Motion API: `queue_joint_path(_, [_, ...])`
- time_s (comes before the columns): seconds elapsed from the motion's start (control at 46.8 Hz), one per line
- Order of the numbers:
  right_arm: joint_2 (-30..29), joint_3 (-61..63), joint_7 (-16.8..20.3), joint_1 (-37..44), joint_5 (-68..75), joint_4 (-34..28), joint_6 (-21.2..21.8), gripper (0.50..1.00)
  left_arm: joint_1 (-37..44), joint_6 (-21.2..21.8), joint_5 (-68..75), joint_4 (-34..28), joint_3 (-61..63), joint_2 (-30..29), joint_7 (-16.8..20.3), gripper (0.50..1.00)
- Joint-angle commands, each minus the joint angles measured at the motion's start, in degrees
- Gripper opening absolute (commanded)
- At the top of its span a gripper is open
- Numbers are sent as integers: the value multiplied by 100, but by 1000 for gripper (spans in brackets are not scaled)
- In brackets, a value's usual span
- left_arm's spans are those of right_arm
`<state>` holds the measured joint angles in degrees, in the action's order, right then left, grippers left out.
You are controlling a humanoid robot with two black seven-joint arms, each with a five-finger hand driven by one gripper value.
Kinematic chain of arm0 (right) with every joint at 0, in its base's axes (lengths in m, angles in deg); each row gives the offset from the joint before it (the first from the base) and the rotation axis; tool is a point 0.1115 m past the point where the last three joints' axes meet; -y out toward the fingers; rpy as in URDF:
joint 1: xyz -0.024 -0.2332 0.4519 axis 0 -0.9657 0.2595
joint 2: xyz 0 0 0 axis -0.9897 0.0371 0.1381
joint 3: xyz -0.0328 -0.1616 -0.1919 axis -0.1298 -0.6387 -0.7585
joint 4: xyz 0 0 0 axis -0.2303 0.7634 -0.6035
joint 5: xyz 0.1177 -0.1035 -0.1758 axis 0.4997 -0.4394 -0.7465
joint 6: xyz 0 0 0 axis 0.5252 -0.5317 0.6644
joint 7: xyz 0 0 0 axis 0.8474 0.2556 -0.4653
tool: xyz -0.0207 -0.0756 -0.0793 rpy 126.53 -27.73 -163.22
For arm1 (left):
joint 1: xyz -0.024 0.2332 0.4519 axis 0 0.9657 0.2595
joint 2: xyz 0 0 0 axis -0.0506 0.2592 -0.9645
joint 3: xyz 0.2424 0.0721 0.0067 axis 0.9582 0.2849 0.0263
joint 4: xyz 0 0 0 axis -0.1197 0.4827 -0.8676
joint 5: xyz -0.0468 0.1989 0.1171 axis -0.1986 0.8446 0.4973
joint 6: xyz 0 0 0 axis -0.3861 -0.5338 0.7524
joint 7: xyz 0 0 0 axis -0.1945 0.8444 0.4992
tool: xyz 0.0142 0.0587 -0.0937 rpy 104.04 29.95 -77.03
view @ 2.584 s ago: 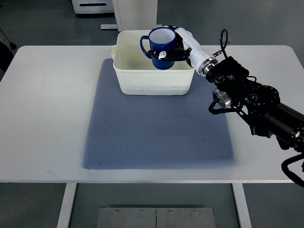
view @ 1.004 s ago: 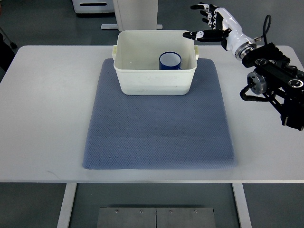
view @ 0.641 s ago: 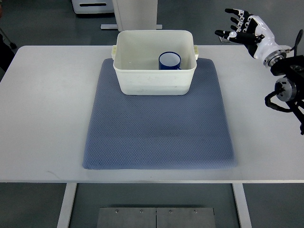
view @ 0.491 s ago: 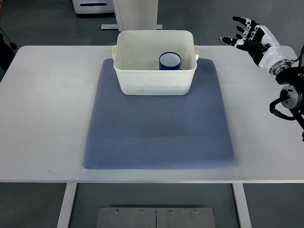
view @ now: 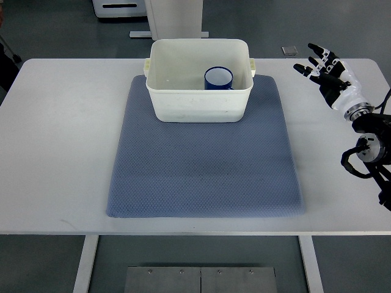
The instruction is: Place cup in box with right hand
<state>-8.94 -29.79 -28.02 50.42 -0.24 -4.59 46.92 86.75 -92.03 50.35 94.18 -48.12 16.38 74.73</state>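
Observation:
A blue cup [view: 218, 79] with a white inside stands upright in the cream box [view: 200, 105], toward its right front. The box sits at the far end of a blue-grey mat [view: 204, 159]. My right hand [view: 322, 66] is over the table's far right part, well to the right of the box. Its fingers are spread and it holds nothing. Its black arm comes in from the right edge. The left arm is out of view.
The white table [view: 55, 134] carries the mat and the box. A white cabinet base [view: 174, 15] stands on the floor behind the table. A small grey floor plate [view: 289, 50] lies behind the table's right part.
The right hand let go of the cup inside the box, lifted out, and drew back to the right and toward the near side with its fingers spread. The cup stays in the box.

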Motion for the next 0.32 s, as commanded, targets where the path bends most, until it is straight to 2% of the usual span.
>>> queue_joint_path(0.0, [-34,37,0,-36,0,8,-2,1000,0,0,-1,0,0,0,1,1000])
queue_joint_path(0.299, [-236,37,-9,-229,0,-1,-2,1000,0,0,-1,0,0,0,1,1000])
